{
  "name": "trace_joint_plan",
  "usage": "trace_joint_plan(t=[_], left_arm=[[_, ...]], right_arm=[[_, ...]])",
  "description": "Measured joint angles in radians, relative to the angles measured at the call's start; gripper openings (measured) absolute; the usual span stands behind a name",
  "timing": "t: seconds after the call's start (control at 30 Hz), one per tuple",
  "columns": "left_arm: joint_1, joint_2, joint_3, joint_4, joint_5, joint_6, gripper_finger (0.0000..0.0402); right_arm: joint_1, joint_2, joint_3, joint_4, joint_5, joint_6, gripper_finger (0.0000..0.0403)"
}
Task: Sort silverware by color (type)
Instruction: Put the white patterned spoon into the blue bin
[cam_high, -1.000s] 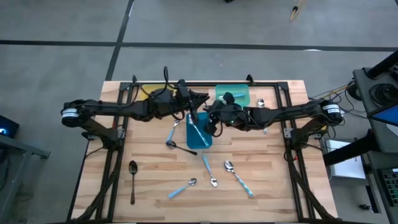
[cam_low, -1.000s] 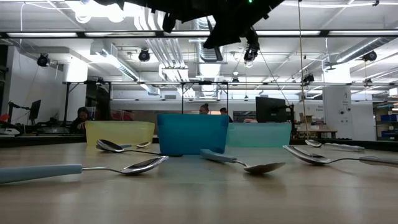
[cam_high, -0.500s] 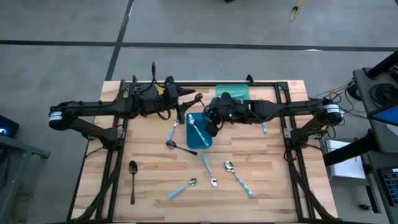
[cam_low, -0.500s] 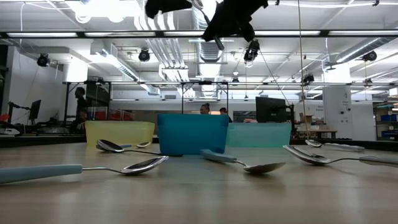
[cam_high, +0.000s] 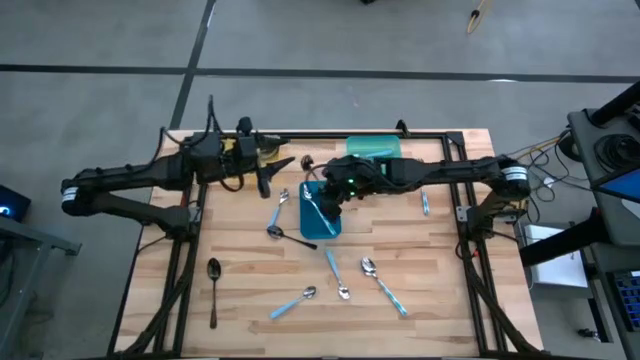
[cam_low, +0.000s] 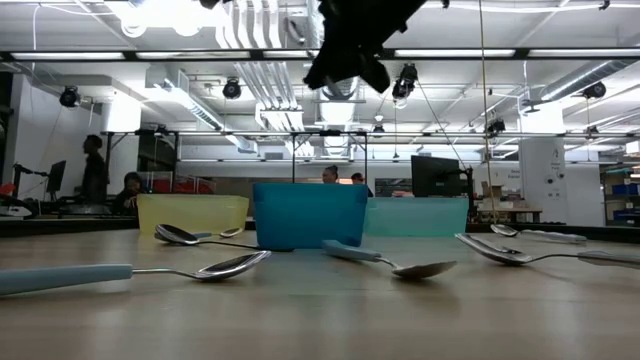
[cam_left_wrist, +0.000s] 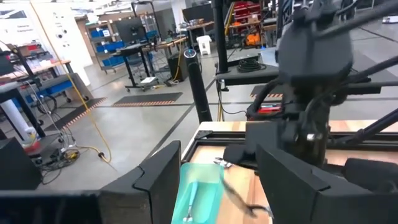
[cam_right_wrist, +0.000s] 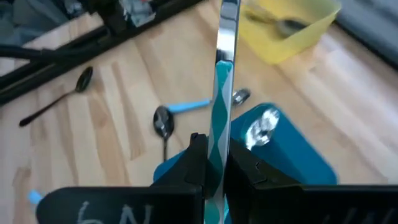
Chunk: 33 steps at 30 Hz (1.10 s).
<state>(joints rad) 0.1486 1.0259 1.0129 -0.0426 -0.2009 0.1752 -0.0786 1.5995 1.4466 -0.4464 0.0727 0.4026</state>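
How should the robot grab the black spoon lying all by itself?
Take the black spoon by the middle of its thin handle, coming straight down, closing across it. It lies flat, alone, handle toward the front edge of the table. The right gripper holds a blue-handled spoon, so the open left gripper suits.

The held spoon's (cam_right_wrist: 222, 93) bowl runs past the right wrist view's edge.

bare wood front-left beside black spoon (cam_high: 213, 272) — blue tray (cam_high: 322, 222) blocks centre.
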Motion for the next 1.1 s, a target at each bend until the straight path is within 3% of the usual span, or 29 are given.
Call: trace_joint_plan(t=[0.2, 0.47, 1.1], left_arm=[[0.000, -0.108, -0.087, 0.024, -0.003, 0.000, 0.0188], [0.000, -0.239, -0.240, 0.167, -0.003, 0.000, 0.0187], [0.000, -0.287, -0.365, 0.240, -0.003, 0.026, 0.0187]], right_arm=[[-0.023, 0.087, 0.086, -0.099, -0.109, 0.035, 0.0018], [-0.077, 0.145, 0.090, -0.107, -0.304, 0.145, 0.0018], [-0.092, 0.274, 0.089, -0.142, -0.348, 0.321, 0.0018]])
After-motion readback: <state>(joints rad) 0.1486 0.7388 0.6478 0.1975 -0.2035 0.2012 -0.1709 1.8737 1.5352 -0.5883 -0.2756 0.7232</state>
